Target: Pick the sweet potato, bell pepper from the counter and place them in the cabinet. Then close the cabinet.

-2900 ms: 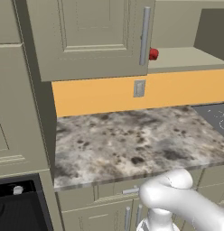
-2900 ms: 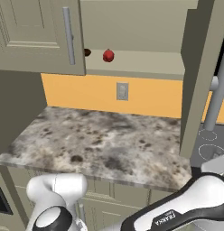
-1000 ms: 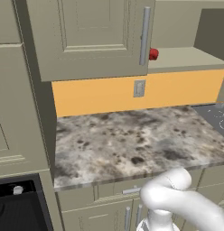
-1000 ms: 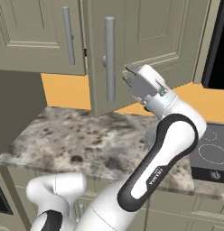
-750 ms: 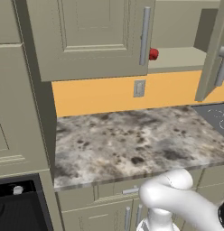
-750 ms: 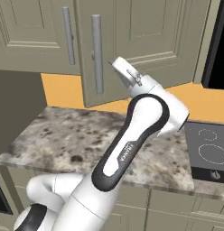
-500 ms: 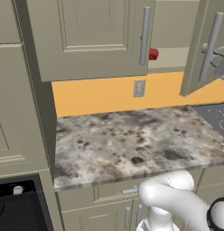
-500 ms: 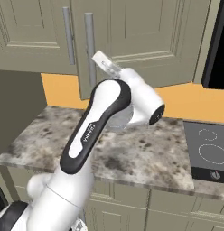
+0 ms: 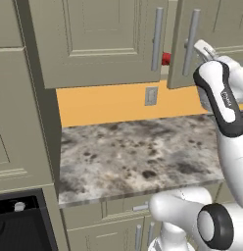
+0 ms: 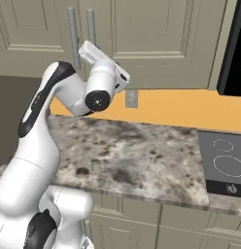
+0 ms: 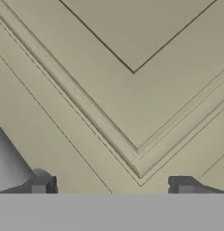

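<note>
The cabinet (image 9: 118,39) is seen nearly closed, its right door (image 9: 211,34) left slightly ajar. The bell pepper (image 9: 166,59) is glimpsed through the gap, apparently on the shelf inside. The gripper (image 11: 111,186) is held against the door panel, its fingers (image 11: 40,185) spread wide and released, nothing between them. The mottled surface (image 9: 143,152) is seen below.

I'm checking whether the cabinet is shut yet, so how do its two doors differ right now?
The left door sits flush and closed, while the right door stands slightly ajar. A gap beside the right door shows the red bell pepper; the left door hides its contents. Both are grey-beige with recessed panels and vertical silver handles.
</note>
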Robot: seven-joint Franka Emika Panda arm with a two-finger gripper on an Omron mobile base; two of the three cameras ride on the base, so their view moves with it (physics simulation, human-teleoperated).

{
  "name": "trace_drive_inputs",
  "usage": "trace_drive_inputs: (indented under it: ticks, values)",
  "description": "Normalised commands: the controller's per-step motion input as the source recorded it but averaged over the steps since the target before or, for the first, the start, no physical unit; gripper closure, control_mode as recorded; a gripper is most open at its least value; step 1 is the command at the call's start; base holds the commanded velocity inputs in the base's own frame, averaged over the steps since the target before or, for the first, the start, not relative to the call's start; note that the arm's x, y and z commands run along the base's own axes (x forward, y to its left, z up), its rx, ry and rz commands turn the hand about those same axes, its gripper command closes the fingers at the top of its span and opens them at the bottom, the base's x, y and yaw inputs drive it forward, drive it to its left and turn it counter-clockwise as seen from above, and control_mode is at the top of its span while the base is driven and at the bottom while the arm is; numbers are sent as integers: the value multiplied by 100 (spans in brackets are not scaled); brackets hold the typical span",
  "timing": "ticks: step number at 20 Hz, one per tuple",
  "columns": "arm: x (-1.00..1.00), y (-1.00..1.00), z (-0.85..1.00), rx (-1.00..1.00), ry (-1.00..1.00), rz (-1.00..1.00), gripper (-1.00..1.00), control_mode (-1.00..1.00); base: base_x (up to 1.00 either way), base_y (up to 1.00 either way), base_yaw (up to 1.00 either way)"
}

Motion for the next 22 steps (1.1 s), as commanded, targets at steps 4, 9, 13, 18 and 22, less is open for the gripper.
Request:
trace_drive_inputs:
  ticks: [4, 9, 13, 18, 22]
  values:
    - [100, -5, 0, 6, 33, -26, -100, -100, 0, 0, 0]
    - [100, -48, 11, 20, 44, -10, -100, -100, 0, 0, 0]
    - [100, -76, 21, 28, 45, -5, -100, -100, 0, 0, 0]
    - [100, -78, 10, 27, 42, -7, -100, -100, 0, 0, 0]
    - [-3, -86, -58, 19, 6, 0, -100, -100, 0, 0, 0]
